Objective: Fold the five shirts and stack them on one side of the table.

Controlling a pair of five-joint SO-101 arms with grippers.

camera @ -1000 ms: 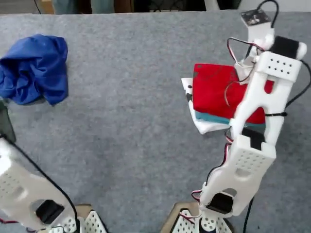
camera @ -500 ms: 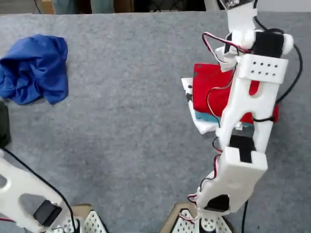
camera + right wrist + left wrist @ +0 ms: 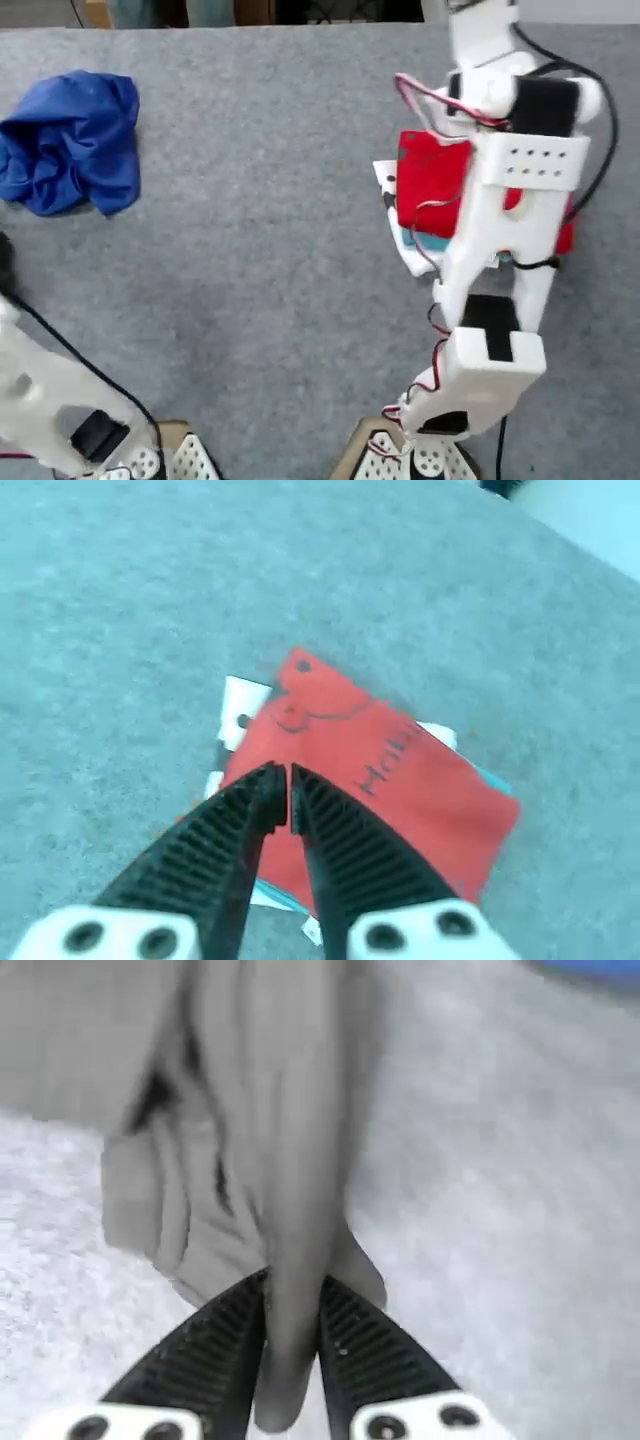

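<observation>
Scanning from the left, I see the crumpled blue cotton shirt (image 3: 70, 140) lying near the far left edge of the grey felt table (image 3: 260, 250). My left gripper (image 3: 293, 1285) pinches a fold of a bunched dark grey fabric shirt (image 3: 260, 1140), which trails away from the jaws onto the felt. Over on the right, the folded red shirt (image 3: 430, 190) tops a stack with a teal shirt (image 3: 428, 241) and a white shirt (image 3: 410, 258) beneath. My right gripper (image 3: 288, 772), jaws pressed together on nothing, hangs above the red shirt.
</observation>
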